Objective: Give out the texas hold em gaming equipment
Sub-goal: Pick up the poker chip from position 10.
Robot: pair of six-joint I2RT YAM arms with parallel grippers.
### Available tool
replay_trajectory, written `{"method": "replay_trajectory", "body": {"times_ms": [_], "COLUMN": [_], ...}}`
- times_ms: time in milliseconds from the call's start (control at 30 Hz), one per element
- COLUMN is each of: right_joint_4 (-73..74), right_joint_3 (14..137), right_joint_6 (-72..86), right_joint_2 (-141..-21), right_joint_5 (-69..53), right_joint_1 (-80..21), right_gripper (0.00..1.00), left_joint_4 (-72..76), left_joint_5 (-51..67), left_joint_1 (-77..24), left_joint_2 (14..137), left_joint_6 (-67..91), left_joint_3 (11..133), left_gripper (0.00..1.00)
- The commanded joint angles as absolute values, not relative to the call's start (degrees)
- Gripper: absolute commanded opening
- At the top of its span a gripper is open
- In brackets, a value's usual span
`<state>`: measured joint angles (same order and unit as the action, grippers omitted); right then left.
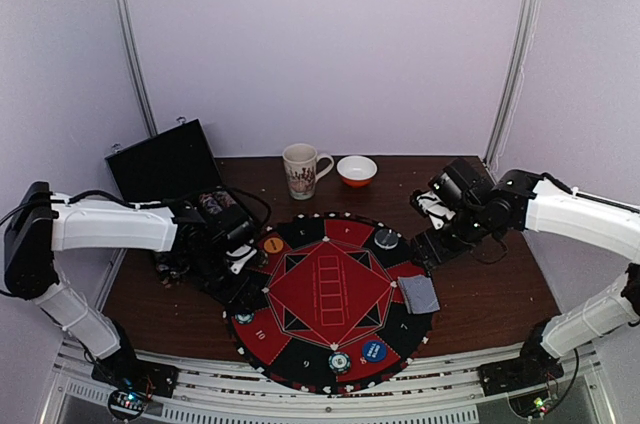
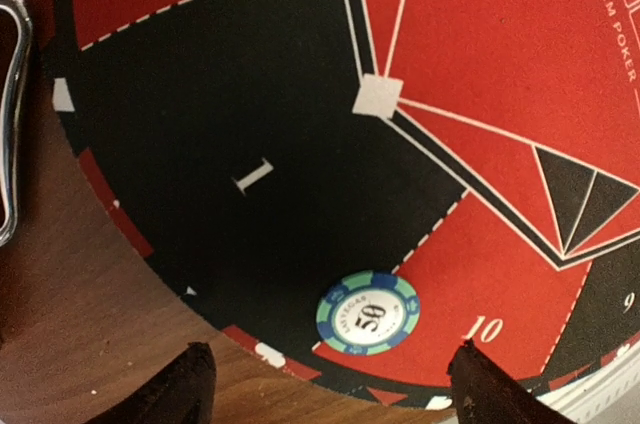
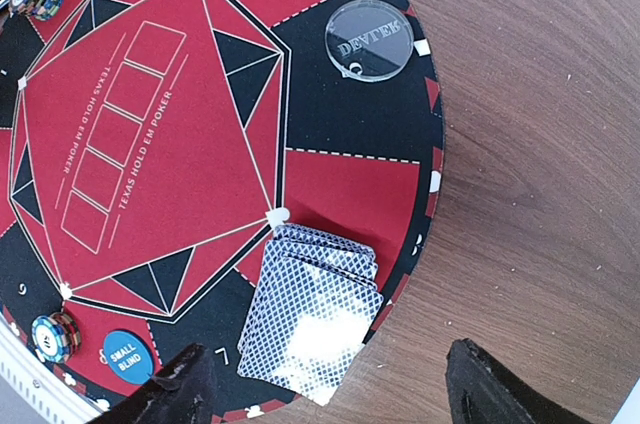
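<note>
- On the wooden table point(image 1: 500, 294), a round red-and-black felt mat point(image 1: 330, 289) is lying between the two arms.
- At the mat's left edge, the left gripper point(image 2: 330, 389) is hanging over the felt, its fingers standing wide apart with nothing between them.
- Just ahead of those fingers, a green-and-blue striped chip point(image 2: 368, 313) marked 50 is lying by the dashed line between black section 1 and red section 10, near the rim.
- Over the mat's right edge, the right gripper point(image 3: 330, 384) is hovering with its jaws spread, gripping nothing.
- Beneath it, a loosely fanned pile of playing cards point(image 3: 310, 319) is resting backs up on the felt, reaching the rim.
- A clear dealer disc point(image 3: 369, 39) is sitting on a black section by the rim, well apart from the cards.
- An orange disc point(image 1: 273, 244) is lying on the mat's far left part.
- A blue small-blind disc point(image 3: 126, 356) is lying beside a chip stack point(image 3: 52, 336) on the near edge.
- Behind the mat, a mug point(image 1: 303, 170) and a bowl point(image 1: 357, 170) are standing side by side, and a black case point(image 1: 165, 159) is standing open at the back left.
</note>
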<state>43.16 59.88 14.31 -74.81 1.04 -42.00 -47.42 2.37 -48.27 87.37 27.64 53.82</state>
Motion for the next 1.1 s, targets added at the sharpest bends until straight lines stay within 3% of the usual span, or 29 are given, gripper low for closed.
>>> {"method": "replay_trajectory", "body": {"times_ms": [0, 133, 367, 800, 1067], "right_joint_4": [43.6, 43.7, 43.6, 43.6, 43.6], "right_joint_3": [61.4, 61.2, 60.9, 60.9, 60.9], "right_joint_6": [13.6, 13.6, 13.5, 13.1, 13.0], "right_joint_2": [-75.4, -75.7, -75.7, -75.9, -76.0], "right_joint_5": [0.9, 0.4, 0.0, -1.5, -1.7], "right_joint_1": [-41.6, -41.6, -41.6, -41.6, -41.6], "right_gripper": [0.82, 0.82, 0.82, 0.82, 0.81], "left_joint_4": [-40.4, -38.2, -37.7, -40.1, -40.0], "left_joint_5": [3.1, 4.1, 5.9, 5.3, 4.3], "left_joint_1": [-47.7, -47.7, -48.6, -56.2, -57.5], "left_joint_2": [90.7, 92.6, 94.2, 97.3, 99.4], "left_joint_6": [28.1, 28.2, 27.8, 27.4, 26.6], "left_joint_3": [51.9, 50.6, 49.9, 52.3, 53.7], "left_gripper": [0.81, 0.73, 0.67, 0.69, 0.43]}}
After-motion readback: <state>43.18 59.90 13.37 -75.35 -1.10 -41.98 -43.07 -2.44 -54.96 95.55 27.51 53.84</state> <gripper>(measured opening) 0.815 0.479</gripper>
